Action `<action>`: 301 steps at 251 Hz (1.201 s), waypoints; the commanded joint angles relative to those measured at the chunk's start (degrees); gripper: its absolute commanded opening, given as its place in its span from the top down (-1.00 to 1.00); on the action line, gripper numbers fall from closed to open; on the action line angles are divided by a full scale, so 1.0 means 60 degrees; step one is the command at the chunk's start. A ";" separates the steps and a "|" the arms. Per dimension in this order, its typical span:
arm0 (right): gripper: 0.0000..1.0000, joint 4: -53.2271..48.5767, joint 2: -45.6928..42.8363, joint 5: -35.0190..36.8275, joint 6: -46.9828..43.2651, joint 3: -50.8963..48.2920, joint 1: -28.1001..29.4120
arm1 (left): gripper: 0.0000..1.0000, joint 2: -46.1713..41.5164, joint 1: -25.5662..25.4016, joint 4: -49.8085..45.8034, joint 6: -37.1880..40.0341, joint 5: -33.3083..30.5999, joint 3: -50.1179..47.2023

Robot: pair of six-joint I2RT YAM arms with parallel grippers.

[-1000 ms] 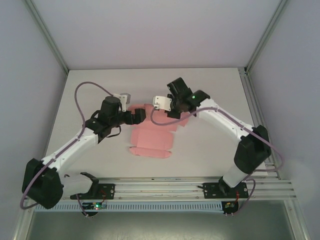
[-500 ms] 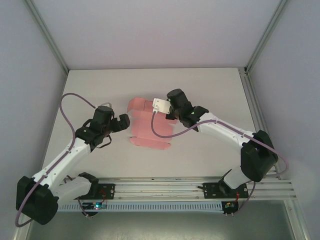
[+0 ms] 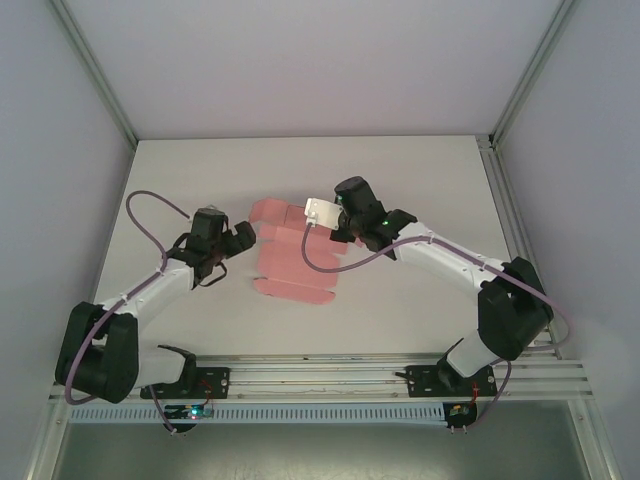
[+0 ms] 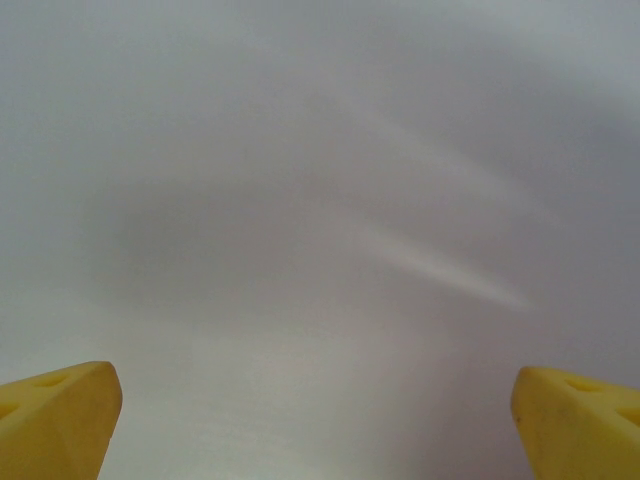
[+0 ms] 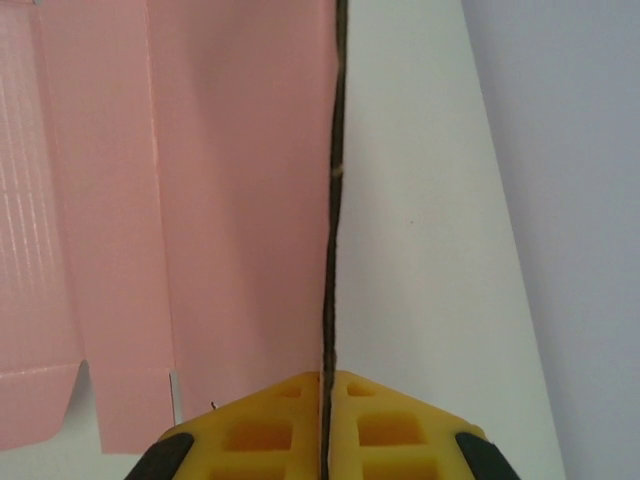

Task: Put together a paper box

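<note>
Right fingers (image 5: 270, 430) clenched on far-right edge of box (image 5: 240, 200), its long axis near-to-far. Left fingers (image 4: 60, 415) released, empty, just left of box; right arm (image 3: 440, 255) nearer.

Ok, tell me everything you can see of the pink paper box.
The paper box is an unfolded die-cut sheet of thin pink card, creased into panels with end flaps, one panel grid-textured. It is held up off the table. One edge is pinched, edge-on, in the shut right pincer. The open left pincer sits by its left edge, holding nothing.
</note>
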 commanded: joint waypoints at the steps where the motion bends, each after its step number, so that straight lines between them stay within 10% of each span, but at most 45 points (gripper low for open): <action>1: 0.86 -0.0182 0.0105 -0.0494 0.0283 0.0364 -0.0063 | -1.00 0.0274 0.0034 0.1638 0.0144 0.0290 -0.0134; 121: 0.86 -0.0327 -0.0025 -0.1274 0.0779 0.0612 -0.0239 | -1.00 0.1154 -0.0150 0.2554 0.1270 0.3114 -0.0127; 240: 0.85 -0.0255 0.0037 -0.1743 0.1085 0.0421 -0.0136 | -1.00 0.2574 -0.1727 0.1400 0.0913 0.0107 0.1008; 301: 0.82 -0.0570 0.0885 -0.0281 0.0880 0.1117 -0.0151 | -1.00 0.1682 -0.1907 0.0757 0.0805 0.1389 0.0703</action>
